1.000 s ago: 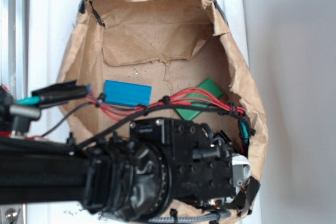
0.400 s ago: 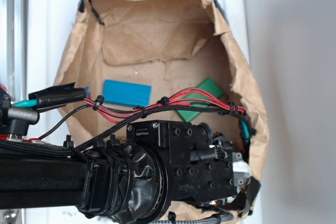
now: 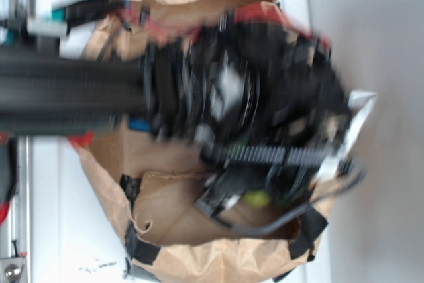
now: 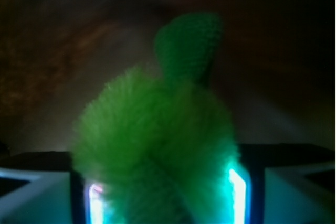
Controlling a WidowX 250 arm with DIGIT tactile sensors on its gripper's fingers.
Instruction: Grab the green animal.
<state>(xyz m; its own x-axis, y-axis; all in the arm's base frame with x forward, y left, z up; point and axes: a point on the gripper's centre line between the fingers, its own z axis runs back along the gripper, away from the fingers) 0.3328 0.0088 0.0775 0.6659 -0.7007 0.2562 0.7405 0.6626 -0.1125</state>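
Observation:
The green animal (image 4: pixel 157 145) fills the wrist view: a fuzzy lime-green body with a darker green knitted part (image 4: pixel 186 45) sticking up behind it. It sits between my two fingers, whose lit pads (image 4: pixel 237 190) press against its sides. My gripper (image 4: pixel 165 198) is shut on it. In the exterior view the arm is a heavy blur across the bag, and a small lime-green patch of the green animal (image 3: pixel 256 198) shows under the gripper (image 3: pixel 260 190), over the bag's inside.
A crumpled brown paper bag (image 3: pixel 199 256) with black tape at its edges lies on a white surface (image 3: pixel 59 217). A sliver of a blue block (image 3: pixel 138 124) shows beside the arm. Dark bag walls surround the gripper in the wrist view.
The arm has swept fast across the exterior view and is now blurred, covering the blue and green blocks. A lime-green patch shows at the gripper where none showed before.

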